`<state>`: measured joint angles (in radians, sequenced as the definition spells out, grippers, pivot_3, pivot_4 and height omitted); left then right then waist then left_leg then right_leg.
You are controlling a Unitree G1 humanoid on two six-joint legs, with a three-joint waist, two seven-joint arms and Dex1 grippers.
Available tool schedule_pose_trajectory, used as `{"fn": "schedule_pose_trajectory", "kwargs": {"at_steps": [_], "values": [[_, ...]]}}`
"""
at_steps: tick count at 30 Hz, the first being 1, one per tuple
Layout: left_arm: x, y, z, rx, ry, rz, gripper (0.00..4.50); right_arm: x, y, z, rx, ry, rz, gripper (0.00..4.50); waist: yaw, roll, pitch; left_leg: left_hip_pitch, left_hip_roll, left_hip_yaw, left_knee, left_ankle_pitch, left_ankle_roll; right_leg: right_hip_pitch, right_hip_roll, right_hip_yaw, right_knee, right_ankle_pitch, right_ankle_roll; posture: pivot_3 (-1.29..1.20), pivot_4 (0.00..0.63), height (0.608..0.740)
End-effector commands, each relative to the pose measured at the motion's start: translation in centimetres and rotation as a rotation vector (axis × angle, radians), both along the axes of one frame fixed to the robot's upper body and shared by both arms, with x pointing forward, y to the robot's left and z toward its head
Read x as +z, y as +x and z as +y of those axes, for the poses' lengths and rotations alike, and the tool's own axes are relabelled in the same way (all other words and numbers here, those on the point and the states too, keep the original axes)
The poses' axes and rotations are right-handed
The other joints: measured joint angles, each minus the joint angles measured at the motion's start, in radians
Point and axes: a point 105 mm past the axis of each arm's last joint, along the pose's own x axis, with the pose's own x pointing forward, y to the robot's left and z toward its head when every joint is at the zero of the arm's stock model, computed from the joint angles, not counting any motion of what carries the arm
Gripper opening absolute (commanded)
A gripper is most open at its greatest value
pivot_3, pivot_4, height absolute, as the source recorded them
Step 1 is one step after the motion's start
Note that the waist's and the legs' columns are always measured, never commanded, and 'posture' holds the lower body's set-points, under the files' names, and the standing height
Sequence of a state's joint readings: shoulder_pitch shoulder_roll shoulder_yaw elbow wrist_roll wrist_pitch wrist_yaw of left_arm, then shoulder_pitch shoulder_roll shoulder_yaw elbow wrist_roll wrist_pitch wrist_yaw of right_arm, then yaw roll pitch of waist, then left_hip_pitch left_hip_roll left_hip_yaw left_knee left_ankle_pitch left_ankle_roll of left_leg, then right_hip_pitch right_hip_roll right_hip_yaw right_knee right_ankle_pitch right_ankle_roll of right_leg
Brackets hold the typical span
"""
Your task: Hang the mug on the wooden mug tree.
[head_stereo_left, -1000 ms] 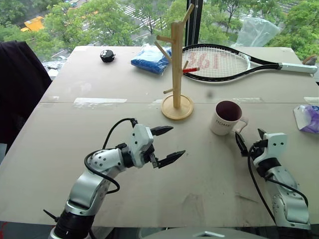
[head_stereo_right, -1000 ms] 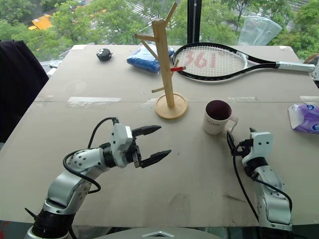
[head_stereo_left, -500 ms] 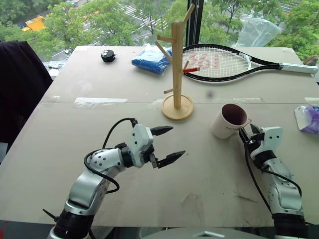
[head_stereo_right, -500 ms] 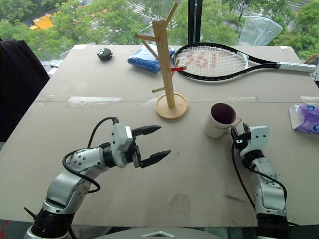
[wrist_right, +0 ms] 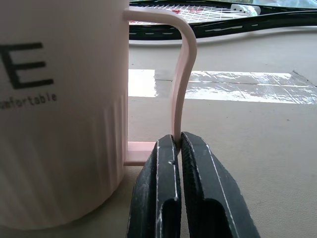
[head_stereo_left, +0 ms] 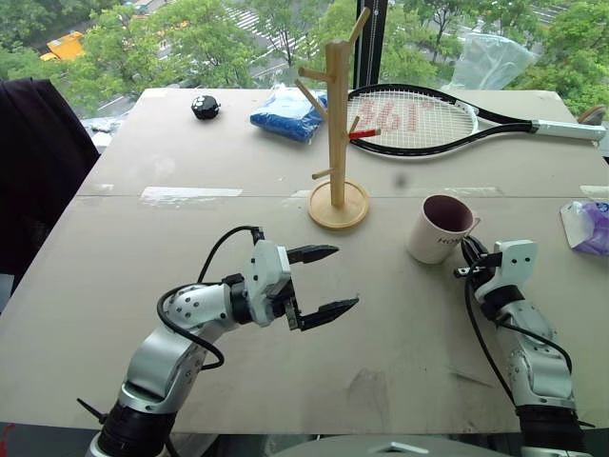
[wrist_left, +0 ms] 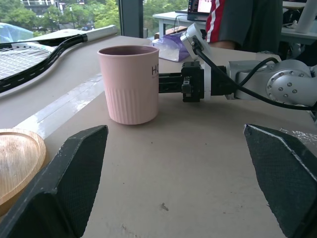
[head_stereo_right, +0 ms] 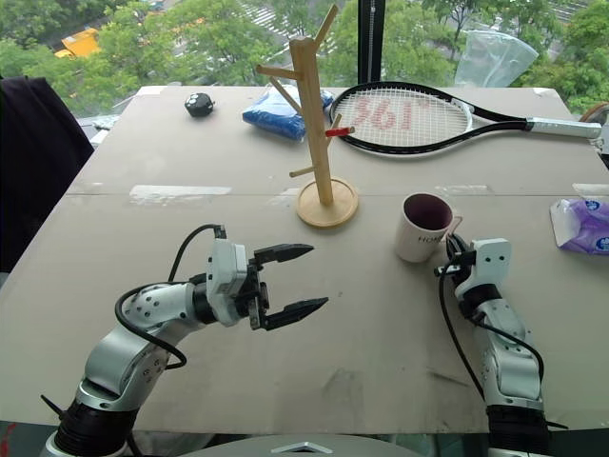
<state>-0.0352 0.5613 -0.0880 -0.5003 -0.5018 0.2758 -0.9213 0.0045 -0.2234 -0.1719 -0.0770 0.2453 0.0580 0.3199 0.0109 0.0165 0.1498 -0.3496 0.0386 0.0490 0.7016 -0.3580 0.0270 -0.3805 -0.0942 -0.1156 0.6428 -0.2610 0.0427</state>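
The mug (head_stereo_left: 441, 228), light pink with a dark maroon inside, stands upright on the table to the right of the wooden mug tree (head_stereo_left: 336, 124). Its loop handle (wrist_right: 184, 74) faces my right gripper (head_stereo_left: 469, 255), which is shut on the lower part of that handle (wrist_right: 174, 145). The left wrist view shows the mug (wrist_left: 130, 84) with the right gripper (wrist_left: 173, 83) at its side. My left gripper (head_stereo_left: 324, 281) hovers open over the table in front of the tree's round base (head_stereo_left: 338, 206), empty, pointing toward the mug.
A tennis racket (head_stereo_left: 419, 119) lies behind the tree, with a blue bag (head_stereo_left: 285, 114) and a small black object (head_stereo_left: 205, 107) further left. A purple packet (head_stereo_left: 590, 227) sits at the right edge. A person (wrist_left: 247, 20) stands beyond the table.
My right gripper moved up to the mug's handle and shut on it. The mug tipped briefly, shifted slightly right, and stands upright again. The left gripper barely moved.
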Motion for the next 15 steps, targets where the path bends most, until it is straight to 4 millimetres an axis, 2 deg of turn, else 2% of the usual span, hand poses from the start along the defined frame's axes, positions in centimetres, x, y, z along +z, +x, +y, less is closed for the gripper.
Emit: {"fn": "schedule_pose_trajectory", "kwargs": {"at_steps": [1,4,6,7,8,11,14,15], "values": [[0.8,-0.2,-0.2,-0.014,-0.012,-0.045,4.5,1.5,-0.1,0.4,0.034,-0.01,-0.056,0.07,0.0,0.0,0.0,0.0,0.0,0.0,0.0,0.0,0.0,0.0,0.0,0.0,0.0,0.0,0.0,0.0,0.15,0.74],[0.9,-0.2,-0.2,-0.013,-0.011,-0.047,4.5,1.3,-0.3,0.5,0.052,-0.006,-0.036,0.07,0.0,0.0,0.0,0.0,0.0,0.0,0.0,0.0,0.0,0.0,0.0,0.0,0.0,0.0,0.0,0.0,0.15,0.74],[0.9,-0.1,-0.4,-0.016,-0.012,-0.049,4.5,1.4,-0.6,0.8,0.083,0.027,-0.024,0.59,0.0,0.0,0.0,0.0,0.0,0.0,0.0,0.0,0.0,0.0,0.0,0.0,0.0,0.0,0.0,0.0,0.15,0.74],[1.0,-0.1,-0.4,-0.019,-0.012,-0.05,4.5,1.6,-0.8,0.8,0.092,0.037,-0.025,0.92,0.001,0.0,0.0,0.0,0.0,0.0,0.0,0.0,0.0,0.0,0.0,0.0,0.0,0.0,0.0,0.0,0.15,0.74],[1.0,-0.2,-0.5,-0.021,-0.013,-0.051,4.5,1.7,-0.9,0.8,0.093,0.041,-0.026,1.5,0.001,0.0,0.0,0.0,0.0,0.0,0.0,0.0,0.0,0.0,0.0,0.0,0.0,0.0,0.0,0.0,0.15,0.74],[1.1,-0.4,-0.7,-0.039,-0.016,-0.044,4.5,1.9,-1.1,0.4,0.064,0.036,-0.029,2.8,0.001,0.0,0.0,0.0,0.0,0.0,0.0,0.0,0.0,0.0,0.0,0.001,0.0,0.0,0.0,0.0,0.15,0.74],[1.2,-0.7,-1.0,-0.061,-0.015,-0.036,4.5,1.8,-1.1,0.1,0.056,0.038,-0.018,4.45,0.0,0.0,0.0,0.001,0.0,0.0,0.0,0.0,0.0,0.0,0.0,0.001,0.0,0.0,0.0,0.0,0.15,0.74],[1.2,-0.8,-1.2,-0.073,-0.017,-0.035,4.5,1.8,-1.0,-0.1,0.058,0.038,-0.016,4.45,0.0,0.0,0.0,0.001,0.0,0.0,0.0,0.0,0.0,0.0,0.001,0.001,0.0,0.0,0.0,0.0,0.15,0.74]]}}
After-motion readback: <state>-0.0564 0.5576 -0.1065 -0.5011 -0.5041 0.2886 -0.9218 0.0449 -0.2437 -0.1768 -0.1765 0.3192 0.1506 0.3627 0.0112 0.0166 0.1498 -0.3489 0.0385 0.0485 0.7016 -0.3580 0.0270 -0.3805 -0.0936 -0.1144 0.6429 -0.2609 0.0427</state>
